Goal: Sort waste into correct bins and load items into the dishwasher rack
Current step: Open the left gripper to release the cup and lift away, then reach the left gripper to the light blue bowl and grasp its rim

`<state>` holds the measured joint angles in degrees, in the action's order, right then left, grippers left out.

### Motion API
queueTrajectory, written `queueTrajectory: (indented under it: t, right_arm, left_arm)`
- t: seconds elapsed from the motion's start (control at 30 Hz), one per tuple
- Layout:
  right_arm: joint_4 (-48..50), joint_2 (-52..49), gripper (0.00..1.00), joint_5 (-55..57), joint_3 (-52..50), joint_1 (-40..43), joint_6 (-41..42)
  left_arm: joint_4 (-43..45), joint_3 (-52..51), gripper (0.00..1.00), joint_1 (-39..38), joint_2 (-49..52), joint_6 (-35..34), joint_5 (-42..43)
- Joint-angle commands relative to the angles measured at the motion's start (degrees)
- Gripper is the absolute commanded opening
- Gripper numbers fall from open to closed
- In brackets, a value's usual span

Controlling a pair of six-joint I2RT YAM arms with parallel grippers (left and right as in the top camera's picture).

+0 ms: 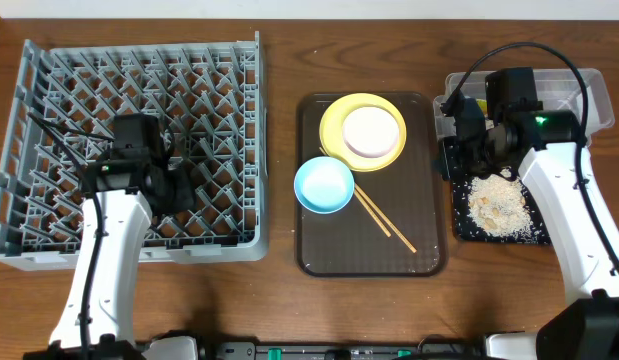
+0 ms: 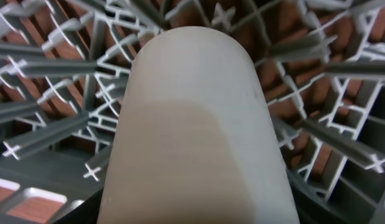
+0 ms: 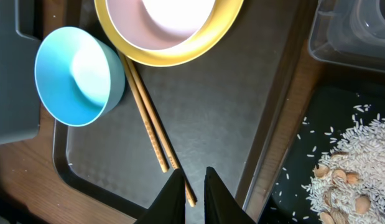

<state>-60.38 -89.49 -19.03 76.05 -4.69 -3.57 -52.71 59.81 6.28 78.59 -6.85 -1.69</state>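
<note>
Food scraps (image 1: 499,205) lie in the black tray (image 1: 459,228). Left gripper (image 1: 176,188) holds the pale cup (image 2: 192,124) over the rack (image 1: 219,100). Plate (image 1: 334,115), white bowl (image 1: 371,132), blue bowl (image 1: 324,185) and chopsticks (image 1: 384,220) wait on the brown tray (image 1: 419,262); right gripper (image 3: 195,194), closed and empty, hovers above its right edge.

ok quick count: one rack (image 1: 69,90), one plate (image 1: 334,120), two bowls (blue bowl (image 1: 324,185), white bowl (image 1: 370,132)), two chopsticks (image 1: 384,221), one cup (image 2: 192,124), one clear tub (image 1: 594,95), one black tray (image 1: 461,215), one brown tray (image 1: 329,250).

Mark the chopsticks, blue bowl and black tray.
chopsticks (image 3: 147,118), right wrist view, middle of the pair.
light blue bowl (image 1: 323,185), overhead view, centre of its inside.
black tray (image 1: 460,215), overhead view, bare left edge.
</note>
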Motion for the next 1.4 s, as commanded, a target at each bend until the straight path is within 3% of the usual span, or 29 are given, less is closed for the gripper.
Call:
queueTrajectory:
  t: [0.0, 0.03, 0.07, 0.17, 0.23, 0.33, 0.5, 0.63, 0.83, 1.13, 1.37]
  right_arm:
    - [0.09, 0.79, 0.11, 0.59, 0.39, -0.63, 0.48]
    - [0.02, 0.79, 0.11, 0.59, 0.39, -0.63, 0.72]
    - [-0.07, 0.79, 0.11, 0.59, 0.39, -0.63, 0.74]
    - [-0.26, 0.79, 0.13, 0.59, 0.39, -0.63, 0.74]
    - [-0.55, 0.79, 0.14, 0.59, 0.39, -0.63, 0.74]
    - [-0.72, 0.79, 0.21, 0.61, 0.39, -0.63, 0.72]
    - [-0.70, 0.79, 0.29, 0.61, 0.39, -0.63, 0.72]
    - [-0.72, 0.79, 0.29, 0.61, 0.39, -0.63, 0.72]
    - [-0.68, 0.79, 0.30, 0.61, 0.39, -0.63, 0.72]
    - [-0.90, 0.79, 0.29, 0.85, 0.39, -0.59, 0.85]
    - [-3.19, 0.79, 0.29, 14.23, 0.39, 1.11, 10.49]
  left_arm:
    - [-1.03, 0.42, 0.29, 0.20, 2.08, -0.94, -0.31]
    - [-1.05, 0.42, 0.30, 0.20, 2.84, -0.94, -0.31]
    - [-1.05, 0.42, 0.41, 0.20, 3.56, -0.94, -0.31]
    - [-0.98, 0.42, 0.47, 0.17, 5.55, -0.94, -0.31]
    - [-0.94, 0.44, 0.57, 0.20, 6.08, -0.94, -0.31]
    - [-0.57, 1.03, 0.74, 0.17, 5.03, -0.94, -0.35]
    - [-0.61, 3.30, 0.91, 0.17, 0.61, -0.94, -0.33]
    - [-0.83, 3.65, 0.93, 0.02, -3.26, -1.20, 1.22]
    - [2.93, 3.65, 0.94, -3.13, -6.60, -0.83, 12.96]
    - [15.02, 3.58, 0.94, -20.96, -3.04, -0.44, 11.37]
    - [20.48, 3.58, 0.94, -33.53, 5.53, -0.46, 9.81]
